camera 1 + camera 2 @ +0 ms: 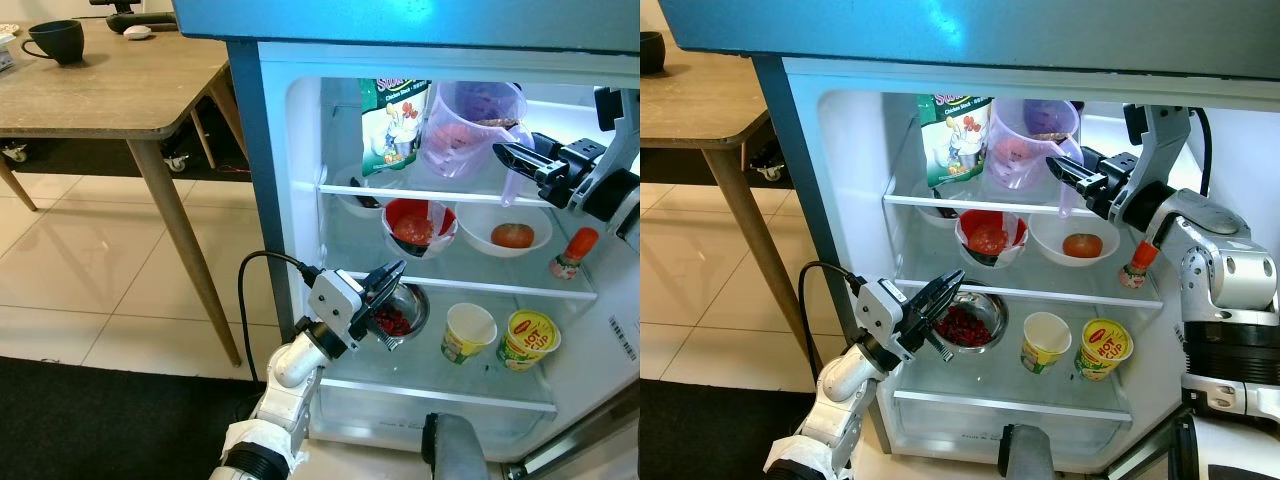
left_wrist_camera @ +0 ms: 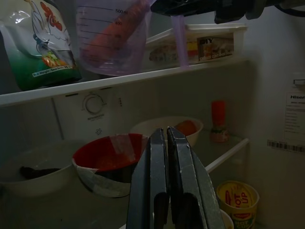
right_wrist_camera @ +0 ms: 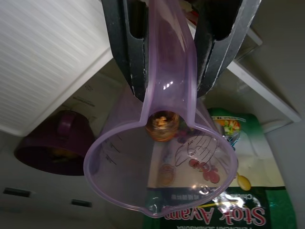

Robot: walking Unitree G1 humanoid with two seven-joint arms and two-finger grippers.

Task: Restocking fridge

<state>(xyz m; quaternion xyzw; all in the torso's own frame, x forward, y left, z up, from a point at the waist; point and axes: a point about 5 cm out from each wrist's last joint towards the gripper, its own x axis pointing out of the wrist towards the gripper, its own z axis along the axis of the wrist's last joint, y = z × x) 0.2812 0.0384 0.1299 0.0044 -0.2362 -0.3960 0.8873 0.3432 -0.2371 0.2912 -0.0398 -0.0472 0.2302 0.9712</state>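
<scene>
The fridge stands open in front of me. At its top shelf my right gripper is shut on the handle of a clear purple measuring jug, which holds some food; the wrist view shows a finger on each side of the handle. Lower down, my left gripper is shut with nothing between its fingers. It hovers in front of the shelves, well above the level of a steel bowl of red berries on the lower shelf.
A green stock packet stands beside the jug. The middle shelf holds a red bowl, a white bowl with a tomato and a sauce bottle. Two noodle cups sit by the steel bowl. To the left stands a wooden table.
</scene>
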